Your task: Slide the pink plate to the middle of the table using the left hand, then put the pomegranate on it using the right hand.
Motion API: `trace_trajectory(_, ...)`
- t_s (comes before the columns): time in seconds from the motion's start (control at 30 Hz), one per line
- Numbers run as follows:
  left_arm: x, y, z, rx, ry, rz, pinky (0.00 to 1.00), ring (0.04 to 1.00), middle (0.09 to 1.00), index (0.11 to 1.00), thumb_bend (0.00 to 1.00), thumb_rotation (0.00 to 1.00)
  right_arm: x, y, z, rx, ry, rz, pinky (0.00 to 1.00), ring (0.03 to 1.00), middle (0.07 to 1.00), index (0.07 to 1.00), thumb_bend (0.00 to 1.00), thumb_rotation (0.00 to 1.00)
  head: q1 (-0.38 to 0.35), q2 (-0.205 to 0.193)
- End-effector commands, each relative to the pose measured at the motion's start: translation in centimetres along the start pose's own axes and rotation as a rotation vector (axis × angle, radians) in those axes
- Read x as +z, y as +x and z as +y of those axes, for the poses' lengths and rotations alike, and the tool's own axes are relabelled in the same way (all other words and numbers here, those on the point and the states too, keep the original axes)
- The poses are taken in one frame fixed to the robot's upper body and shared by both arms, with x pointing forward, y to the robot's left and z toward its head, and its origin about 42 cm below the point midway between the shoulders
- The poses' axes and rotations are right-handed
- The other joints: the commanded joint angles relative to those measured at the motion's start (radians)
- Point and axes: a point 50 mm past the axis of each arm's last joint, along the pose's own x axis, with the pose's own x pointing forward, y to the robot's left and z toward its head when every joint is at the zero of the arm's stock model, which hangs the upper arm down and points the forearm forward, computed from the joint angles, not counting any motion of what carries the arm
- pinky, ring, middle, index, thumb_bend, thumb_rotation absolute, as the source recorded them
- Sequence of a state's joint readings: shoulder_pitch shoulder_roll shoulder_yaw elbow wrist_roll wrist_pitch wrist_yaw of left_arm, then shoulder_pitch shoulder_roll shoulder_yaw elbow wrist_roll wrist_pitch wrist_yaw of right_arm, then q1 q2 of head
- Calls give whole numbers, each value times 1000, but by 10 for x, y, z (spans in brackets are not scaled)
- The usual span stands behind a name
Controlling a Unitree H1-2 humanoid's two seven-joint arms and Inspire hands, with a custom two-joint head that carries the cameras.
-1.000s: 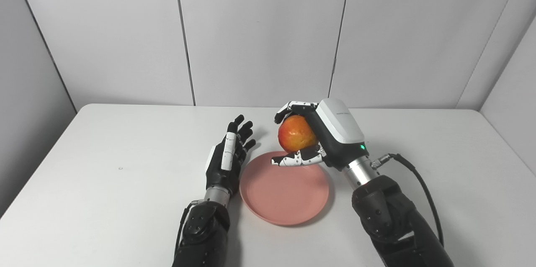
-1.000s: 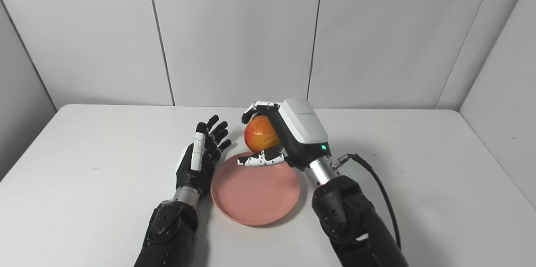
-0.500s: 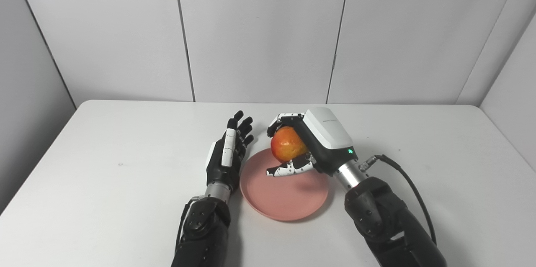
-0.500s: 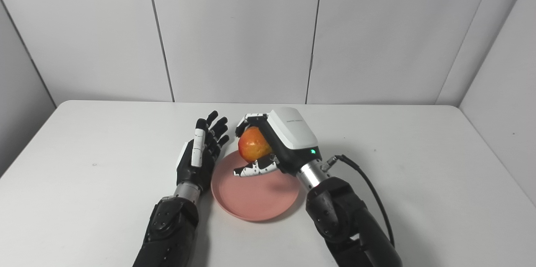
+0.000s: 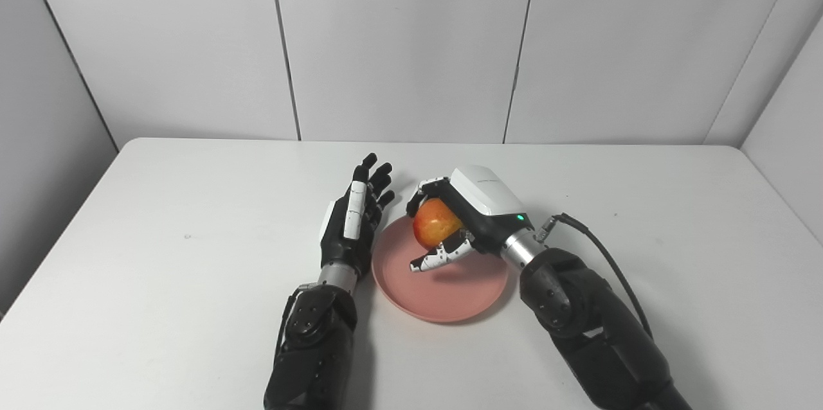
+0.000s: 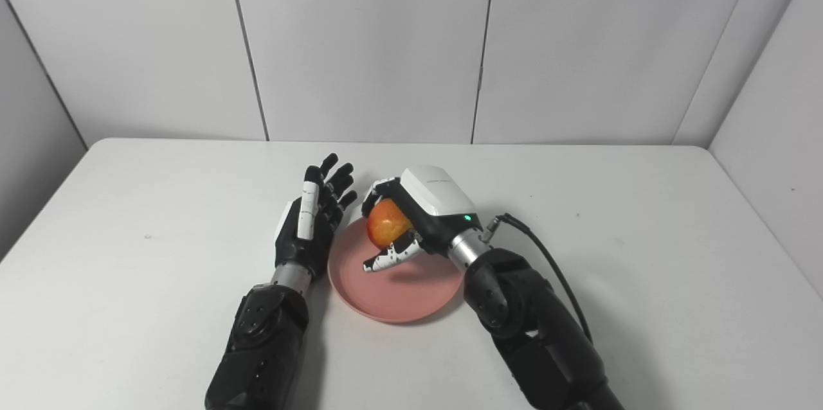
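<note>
The pomegranate [image 5: 435, 231] is grasped by the right hand [image 5: 472, 220] over the pink plate [image 5: 443, 294]; the left hand [image 5: 350, 230] is held released, fingers spread, beside the plate's left rim.

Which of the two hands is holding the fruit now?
The right hand: it is shut on the pomegranate above the pink plate. The left hand is open and holds nothing, beside the plate.

You see the round pink plate [image 5: 443, 291] flat on the table's middle; the orange-red pomegranate [image 5: 434, 230] sits above its far part.
</note>
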State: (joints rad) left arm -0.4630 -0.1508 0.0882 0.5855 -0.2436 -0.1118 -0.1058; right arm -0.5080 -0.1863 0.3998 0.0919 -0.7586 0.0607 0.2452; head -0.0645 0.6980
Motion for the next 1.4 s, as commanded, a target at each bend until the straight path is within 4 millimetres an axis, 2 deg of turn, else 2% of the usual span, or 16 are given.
trace_trajectory(0.0, -29, -15, 8, 38, -37, 114, 946, 952, 897, 924, 985, 828, 10, 10, -29, -57, -39, -37, 249, 318, 414, 523, 524, 3, 3, 2)
trace_trajectory(0.2, -30, -12, 1, 41, -49, 120, 936, 945, 890, 917, 972, 821, 2, 9, -33, -26, -63, -12, 238, 312, 411, 523, 523, 4, 11, 9)
trace_trajectory(0.27, -30, -11, -1, 39, -51, 120, 970, 953, 892, 924, 976, 824, -1, 8, -33, -11, -78, -2, 231, 302, 458, 496, 529, 3, 10, 9)
trace_trajectory(0.4, -31, -8, -3, 44, -59, 122, 998, 950, 894, 928, 989, 827, -6, 7, -33, 13, -119, 8, 236, 310, 474, 489, 530, 4, 7, 9)
trace_trajectory(0.53, -32, -7, -4, 46, -66, 125, 1000, 949, 891, 926, 984, 824, -4, 6, -35, 37, -158, 12, 266, 351, 436, 519, 526, 6, 4, 13)
trace_trajectory(0.87, -31, -4, -4, 51, -83, 126, 1000, 953, 894, 928, 994, 806, -5, 12, -31, 72, -181, 55, 337, 426, 469, 505, 528, 8, 11, 22)
trace_trajectory(1.03, -31, -5, -3, 47, -83, 128, 968, 950, 892, 922, 987, 806, -5, 16, -28, 84, -201, 55, 359, 450, 479, 498, 529, 9, 13, 21)
trace_trajectory(1.23, -31, -5, -1, 44, -79, 133, 994, 959, 894, 929, 981, 810, -4, 19, -25, 82, -254, 44, 332, 435, 470, 510, 527, 12, 10, 15)
trace_trajectory(1.3, -30, -5, 0, 43, -79, 133, 982, 956, 887, 930, 973, 809, -3, 20, -25, 87, -268, 44, 336, 446, 554, 498, 521, 140, 7, 14)
trace_trajectory(1.33, -30, -6, 0, 42, -78, 133, 975, 955, 883, 928, 973, 810, -3, 20, -25, 90, -273, 45, 342, 455, 571, 498, 519, 155, 7, 14)
trace_trajectory(1.37, -30, -6, 0, 42, -83, 134, 964, 957, 880, 925, 970, 805, -3, 21, -26, 94, -280, 47, 363, 485, 609, 586, 677, 320, 7, 14)
